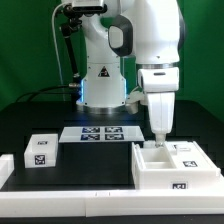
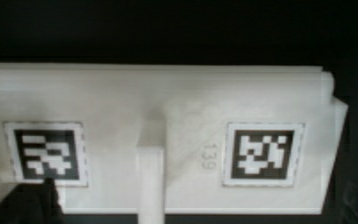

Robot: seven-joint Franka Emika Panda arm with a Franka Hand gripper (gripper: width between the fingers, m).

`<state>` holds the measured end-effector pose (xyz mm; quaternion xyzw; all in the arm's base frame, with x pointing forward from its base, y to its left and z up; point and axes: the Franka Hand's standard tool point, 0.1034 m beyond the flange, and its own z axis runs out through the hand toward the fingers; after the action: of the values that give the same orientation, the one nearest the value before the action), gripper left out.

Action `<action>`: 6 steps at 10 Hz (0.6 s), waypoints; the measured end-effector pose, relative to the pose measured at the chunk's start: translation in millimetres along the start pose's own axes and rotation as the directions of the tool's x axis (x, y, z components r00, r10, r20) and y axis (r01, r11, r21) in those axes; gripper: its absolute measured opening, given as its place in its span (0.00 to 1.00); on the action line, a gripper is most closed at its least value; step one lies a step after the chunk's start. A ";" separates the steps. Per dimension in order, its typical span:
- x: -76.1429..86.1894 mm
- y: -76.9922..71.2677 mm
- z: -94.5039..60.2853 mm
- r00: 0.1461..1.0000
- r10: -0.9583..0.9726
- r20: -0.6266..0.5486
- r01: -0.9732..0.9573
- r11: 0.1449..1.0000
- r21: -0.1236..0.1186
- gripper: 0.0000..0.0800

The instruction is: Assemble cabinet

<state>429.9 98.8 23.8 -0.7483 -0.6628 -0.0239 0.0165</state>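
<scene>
Gripper (image 1: 157,137) hangs low over the far corner of the cabinet body (image 1: 172,168), at the exterior view's right. Wrist view shows 2 tags and 1 divider rib. Jaws: fully open. Small tagged panel (image 1: 40,150) lies well apart, at the exterior view's left. Step is likely approaching the body wall. Next move needs the fingers squarely astride that wall.

On your black table (image 1: 100,160) the marker board (image 1: 100,133) lies near the middle. A small white block (image 1: 41,150) showing 2 tags sits toward the exterior view's left. An open white box (image 1: 170,172) sits at the right, well apart from the block. A white rail (image 1: 70,190) runs along the front.
</scene>
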 end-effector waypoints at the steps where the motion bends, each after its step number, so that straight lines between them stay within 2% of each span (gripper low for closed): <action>1: 0.1 0.5 1.8 1.000 0.001 -0.001 -0.001 1.000 0.002 1.00; 3: -2.2 -1.4 7.8 1.000 0.001 -0.001 -0.001 1.000 0.014 1.00; 5: -4.8 1.1 11.4 1.000 0.003 0.000 -0.003 1.000 0.018 0.68; 6: -5.3 0.8 12.7 1.000 0.004 0.000 -0.004 1.000 0.020 0.68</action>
<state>430.2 94.2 10.8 -0.7495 -0.6613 -0.0172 0.0242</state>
